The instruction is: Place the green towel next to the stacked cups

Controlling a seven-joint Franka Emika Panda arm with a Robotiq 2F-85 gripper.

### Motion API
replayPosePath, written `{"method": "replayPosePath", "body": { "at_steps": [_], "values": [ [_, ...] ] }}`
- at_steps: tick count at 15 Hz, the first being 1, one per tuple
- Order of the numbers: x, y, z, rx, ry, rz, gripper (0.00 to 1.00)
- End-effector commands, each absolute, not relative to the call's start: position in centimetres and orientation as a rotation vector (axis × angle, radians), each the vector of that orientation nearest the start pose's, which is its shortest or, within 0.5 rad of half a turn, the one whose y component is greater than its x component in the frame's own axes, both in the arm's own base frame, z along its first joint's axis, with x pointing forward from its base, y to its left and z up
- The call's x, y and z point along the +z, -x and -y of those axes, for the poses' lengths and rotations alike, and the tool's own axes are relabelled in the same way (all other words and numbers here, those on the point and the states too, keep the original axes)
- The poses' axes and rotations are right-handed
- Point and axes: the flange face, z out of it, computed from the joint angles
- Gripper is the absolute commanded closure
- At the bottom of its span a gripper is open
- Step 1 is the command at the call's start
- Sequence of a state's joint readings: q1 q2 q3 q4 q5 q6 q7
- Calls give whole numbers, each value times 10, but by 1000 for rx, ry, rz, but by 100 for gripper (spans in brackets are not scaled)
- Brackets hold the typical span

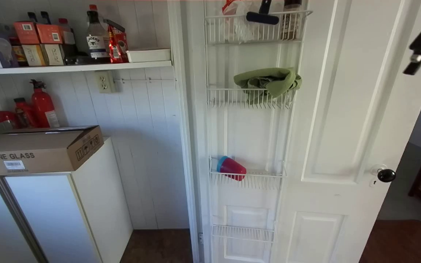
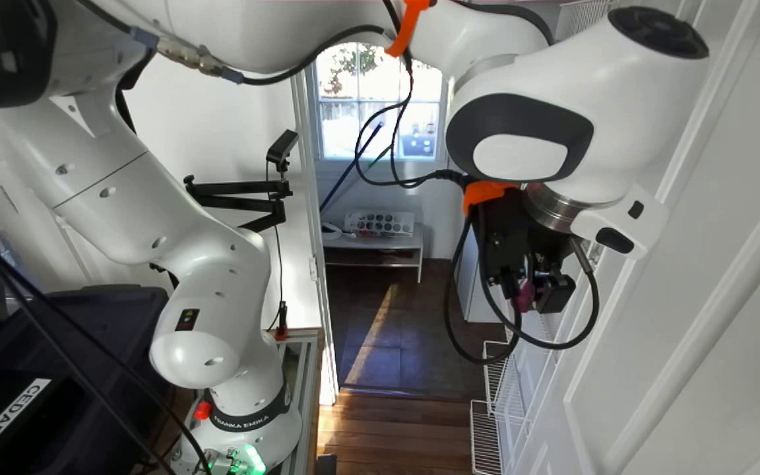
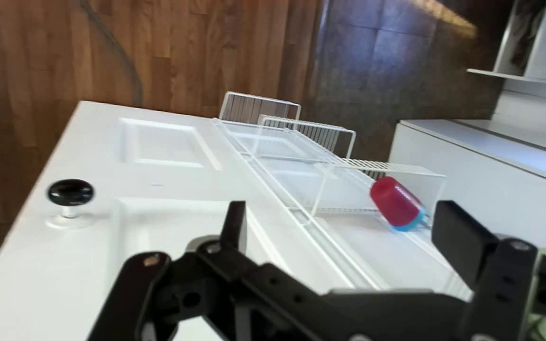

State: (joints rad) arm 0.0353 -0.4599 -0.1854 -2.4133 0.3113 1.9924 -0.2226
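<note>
The green towel (image 1: 269, 82) lies bunched in a white wire basket on the door in an exterior view. A sliver of it shows behind the right finger in the wrist view (image 3: 545, 330). The stacked cups (image 1: 232, 168), magenta with a blue rim, lie tilted on their side in the wire basket below; they also show in the wrist view (image 3: 396, 201). My gripper (image 3: 341, 215) is open and empty, facing the door. It hangs beside the door in an exterior view (image 2: 530, 293) and is partly cut off at an exterior view's right edge.
The white door (image 1: 331, 197) carries several wire baskets and a black knob (image 1: 386, 175). The top basket (image 1: 258, 31) holds a plastic bag, a dark-handled tool and a bottle. A wine glass box (image 1: 31, 151) sits on a white cabinet (image 1: 102, 204). A loaded shelf (image 1: 75, 68) is above.
</note>
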Motion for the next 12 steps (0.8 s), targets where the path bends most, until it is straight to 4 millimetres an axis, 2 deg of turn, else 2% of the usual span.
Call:
{"method": "replayPosePath", "body": {
  "at_steps": [1, 6, 12],
  "values": [
    [469, -442, 8, -218, 2613, -18, 0],
    [448, -473, -36, -272, 2407, 3, 0],
    [441, -492, -58, -314, 2241, 112, 0]
  ]
}}
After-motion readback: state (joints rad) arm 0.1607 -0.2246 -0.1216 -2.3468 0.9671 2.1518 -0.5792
